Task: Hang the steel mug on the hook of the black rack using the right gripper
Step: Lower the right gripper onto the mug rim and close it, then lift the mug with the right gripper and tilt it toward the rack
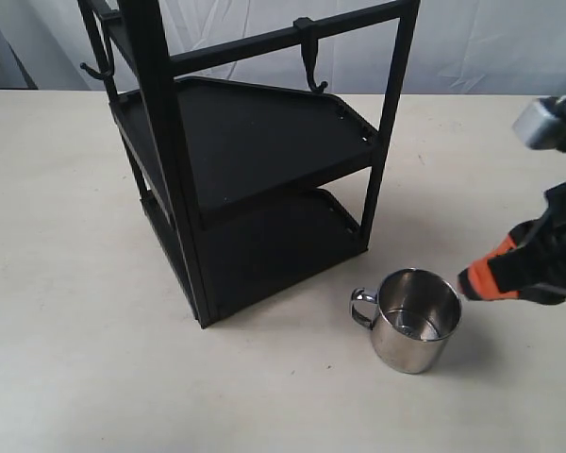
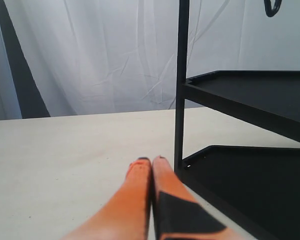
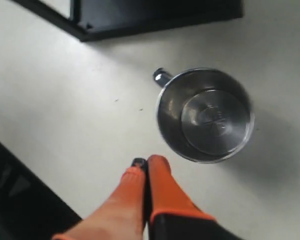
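The steel mug (image 1: 414,320) stands upright on the table in front of the black rack (image 1: 236,142), its handle (image 1: 362,307) turned toward the rack. In the right wrist view the mug (image 3: 205,115) shows its open mouth. My right gripper (image 1: 467,281) hovers just right of the mug's rim, shut and empty; its fingertips (image 3: 148,162) stay short of the rim. A hook (image 1: 308,57) hangs from the rack's upper crossbar. Another hook (image 1: 98,64) hangs at the rack's far left. My left gripper (image 2: 151,161) is shut and well short of a rack post (image 2: 180,85).
The rack's two shelves (image 1: 264,123) hold nothing. White curtain (image 2: 90,55) hangs behind the beige table (image 1: 66,311). The rack's lower tray (image 2: 250,180) lies well beyond my left fingers. The rack's base edge (image 3: 140,20) is beyond the mug.
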Action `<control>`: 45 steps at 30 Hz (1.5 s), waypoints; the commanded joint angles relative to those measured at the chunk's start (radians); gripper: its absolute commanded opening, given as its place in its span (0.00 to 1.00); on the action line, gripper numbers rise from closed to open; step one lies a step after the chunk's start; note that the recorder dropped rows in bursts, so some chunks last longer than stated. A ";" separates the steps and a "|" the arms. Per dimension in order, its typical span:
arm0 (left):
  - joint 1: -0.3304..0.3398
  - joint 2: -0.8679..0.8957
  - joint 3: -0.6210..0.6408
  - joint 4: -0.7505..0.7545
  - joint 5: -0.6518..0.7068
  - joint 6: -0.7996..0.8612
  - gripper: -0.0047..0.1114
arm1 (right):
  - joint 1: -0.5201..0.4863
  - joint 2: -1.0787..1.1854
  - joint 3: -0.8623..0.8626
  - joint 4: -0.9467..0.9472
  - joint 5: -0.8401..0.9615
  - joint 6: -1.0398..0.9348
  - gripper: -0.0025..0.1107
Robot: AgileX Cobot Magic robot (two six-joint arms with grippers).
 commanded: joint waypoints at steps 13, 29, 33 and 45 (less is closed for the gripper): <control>-0.010 -0.005 0.000 0.000 -0.005 -0.002 0.05 | 0.410 0.162 -0.008 -0.432 -0.243 0.237 0.46; -0.010 -0.005 0.000 0.000 -0.005 -0.002 0.05 | 0.410 0.437 -0.008 -0.403 -0.394 0.239 0.22; -0.010 -0.005 0.000 0.000 -0.005 -0.002 0.05 | 0.410 0.466 -0.008 -0.357 -0.392 0.243 0.01; -0.010 -0.005 0.000 0.000 -0.005 -0.002 0.05 | 0.284 0.094 -0.010 0.157 -0.250 -0.126 0.01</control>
